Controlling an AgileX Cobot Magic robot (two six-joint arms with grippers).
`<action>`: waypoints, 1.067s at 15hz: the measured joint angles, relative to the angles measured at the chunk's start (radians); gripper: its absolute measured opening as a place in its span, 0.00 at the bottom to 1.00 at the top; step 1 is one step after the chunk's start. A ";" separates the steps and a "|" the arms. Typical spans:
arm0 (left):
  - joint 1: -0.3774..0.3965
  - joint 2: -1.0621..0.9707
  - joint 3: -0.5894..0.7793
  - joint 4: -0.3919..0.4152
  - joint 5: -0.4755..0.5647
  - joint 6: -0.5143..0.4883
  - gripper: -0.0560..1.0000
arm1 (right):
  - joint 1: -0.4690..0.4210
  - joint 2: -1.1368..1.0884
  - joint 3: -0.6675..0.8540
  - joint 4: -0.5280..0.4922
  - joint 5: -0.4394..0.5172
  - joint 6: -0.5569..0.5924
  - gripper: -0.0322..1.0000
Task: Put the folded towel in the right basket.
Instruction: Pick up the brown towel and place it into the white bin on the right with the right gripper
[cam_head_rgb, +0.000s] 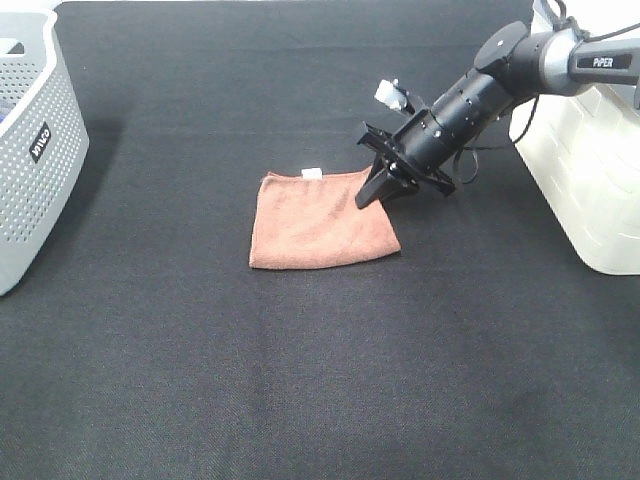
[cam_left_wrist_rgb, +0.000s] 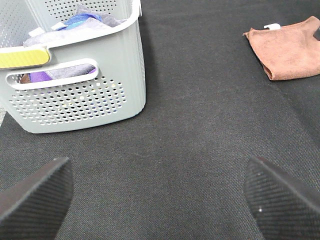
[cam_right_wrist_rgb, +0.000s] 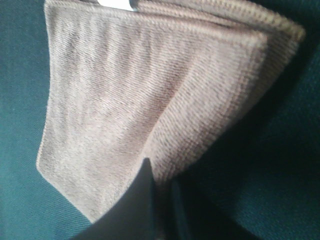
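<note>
Right gripper (cam_head_rgb: 378, 192) is clamped on the right edge of the folded towel (cam_head_rgb: 315, 222). The rest of the towel lies flat mid-table (cam_head_rgb: 300, 400), well apart from the right basket (cam_head_rgb: 590, 180). Judgement: lift straight up until the towel clears the table, then swing right and release over the rim. The grip is on 1 edge only, so the fold may open. Right arm slants down from the right, tips at table level. Left gripper (cam_left_wrist_rgb: 157, 195) hangs open near the left basket (cam_left_wrist_rgb: 100, 100).
</note>
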 joint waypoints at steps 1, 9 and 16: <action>0.000 0.000 0.000 0.000 0.000 0.000 0.89 | 0.000 0.000 -0.020 0.000 0.018 0.000 0.04; 0.000 0.000 0.000 0.000 0.000 0.000 0.89 | 0.000 -0.112 -0.286 -0.169 0.109 0.120 0.04; 0.000 0.000 0.000 0.000 0.000 0.000 0.89 | -0.093 -0.328 -0.295 -0.295 0.117 0.164 0.04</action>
